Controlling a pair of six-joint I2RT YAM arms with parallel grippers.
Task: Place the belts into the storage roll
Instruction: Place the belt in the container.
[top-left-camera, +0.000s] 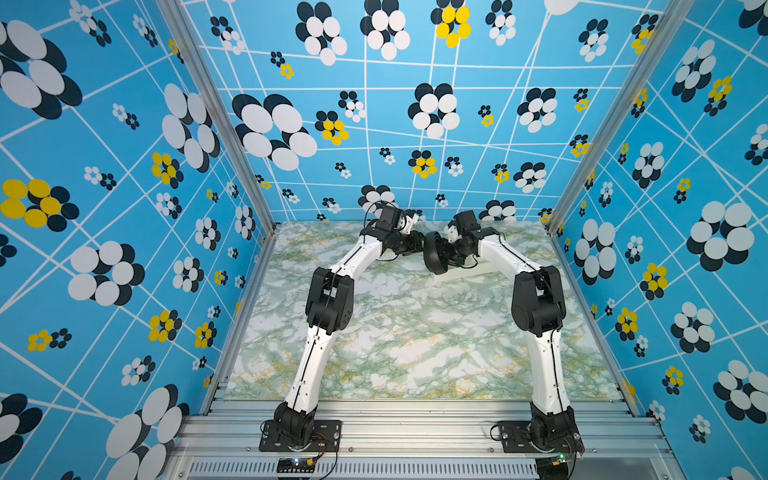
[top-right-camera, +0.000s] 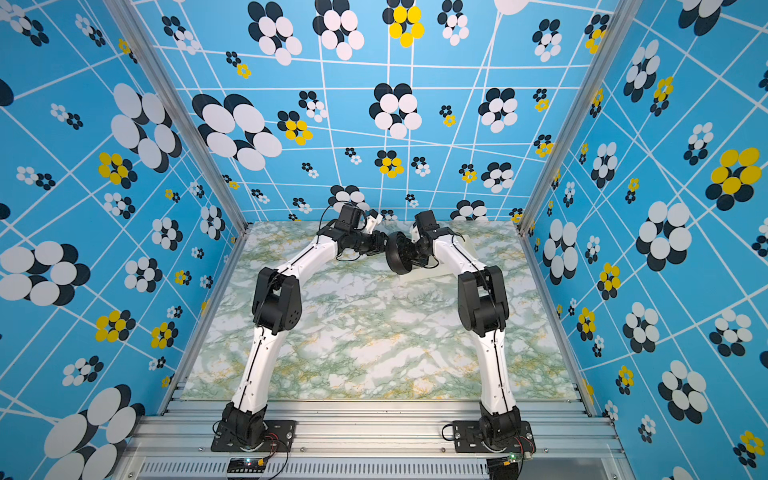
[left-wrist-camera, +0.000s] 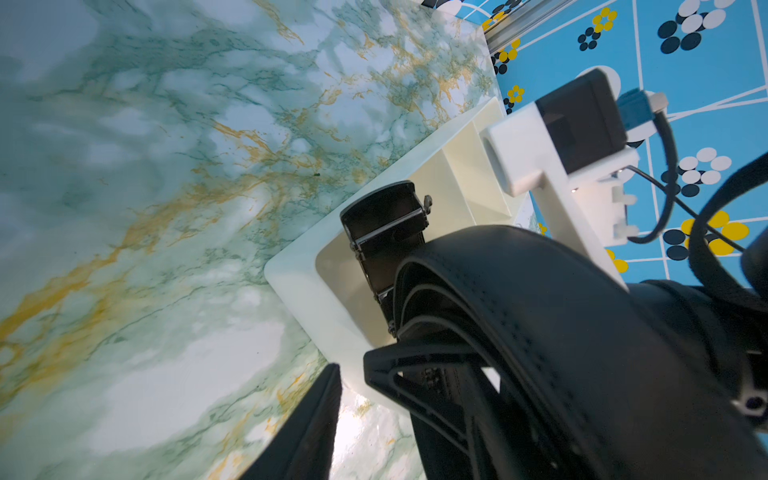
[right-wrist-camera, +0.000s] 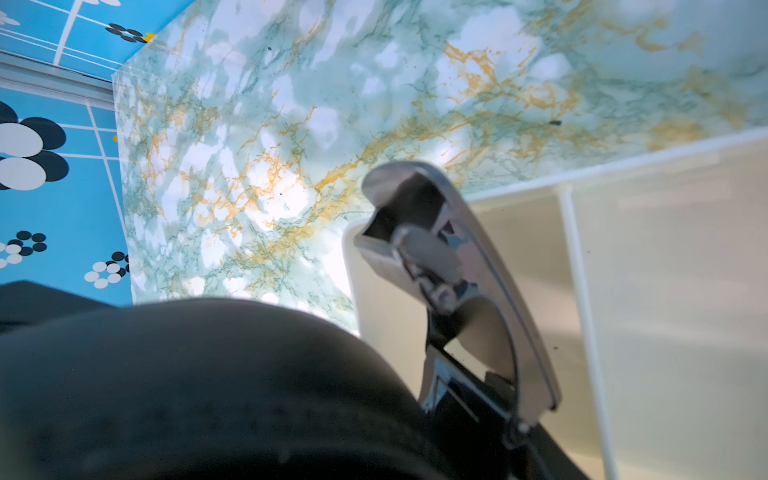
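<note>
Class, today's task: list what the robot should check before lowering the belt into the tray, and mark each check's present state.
1. Belt rolled into a coil: ok.
2. Buckle over the end compartment of the tray: ok.
3. That compartment free of other things: ok where visible.
4. Left claw standing open: ok.
5. Hold of the right claw on the belt: cannot tell; its fingers do not show.
6. Belt resting inside the tray: not ok; not yet lowered.

Tray (top-left-camera: 469, 272) largely hidden behind right arm (top-left-camera: 503, 253), belt (right-wrist-camera: 208, 395) blurred, cropped
</note>
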